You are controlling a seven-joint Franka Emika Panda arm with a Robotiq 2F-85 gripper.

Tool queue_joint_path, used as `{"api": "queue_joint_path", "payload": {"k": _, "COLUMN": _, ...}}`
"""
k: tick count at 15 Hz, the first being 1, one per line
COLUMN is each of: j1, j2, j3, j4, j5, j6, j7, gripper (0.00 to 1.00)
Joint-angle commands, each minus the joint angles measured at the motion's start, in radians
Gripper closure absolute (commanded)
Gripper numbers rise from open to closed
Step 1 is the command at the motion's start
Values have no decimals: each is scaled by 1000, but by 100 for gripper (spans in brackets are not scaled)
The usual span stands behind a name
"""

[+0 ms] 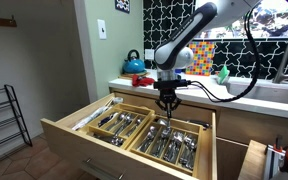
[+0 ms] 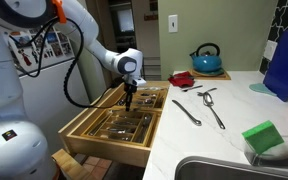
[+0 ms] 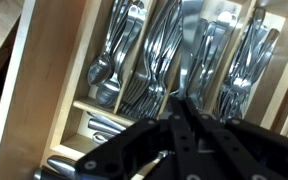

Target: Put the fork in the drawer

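in an exterior view the fingers (image 1: 165,103) hang just above the open drawer (image 1: 79,140). in an exterior view loose cutlery (image 2: 212,105) lies on the worktop (image 2: 234,125). in the wrist view, how wide the fingers (image 3: 199,128) stand cannot be told.

The drawer (image 1: 84,148) is shown pulled out, at lower centre and lower left of the frame in both exterior views (image 2: 109,150). It is wide, shallow and of light wood with a plain front. Pale wooden divider trays (image 1: 124,106) are set inside it, and silver cutlery (image 3: 154,60) is laid lengthwise in their compartments. The fork cannot be singled out among them.
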Motion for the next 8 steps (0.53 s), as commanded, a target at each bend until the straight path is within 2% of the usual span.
{"api": "queue_joint_path", "payload": {"k": 1, "j1": 4, "j2": 9, "j3": 0, "j4": 7, "j5": 13, "j6": 0, "j7": -11, "gripper": 98}}
{"api": "queue_joint_path", "payload": {"k": 8, "j1": 16, "j2": 78, "j3": 10, "j4": 5, "j5": 110, "j6": 43, "j7": 8, "gripper": 98}}
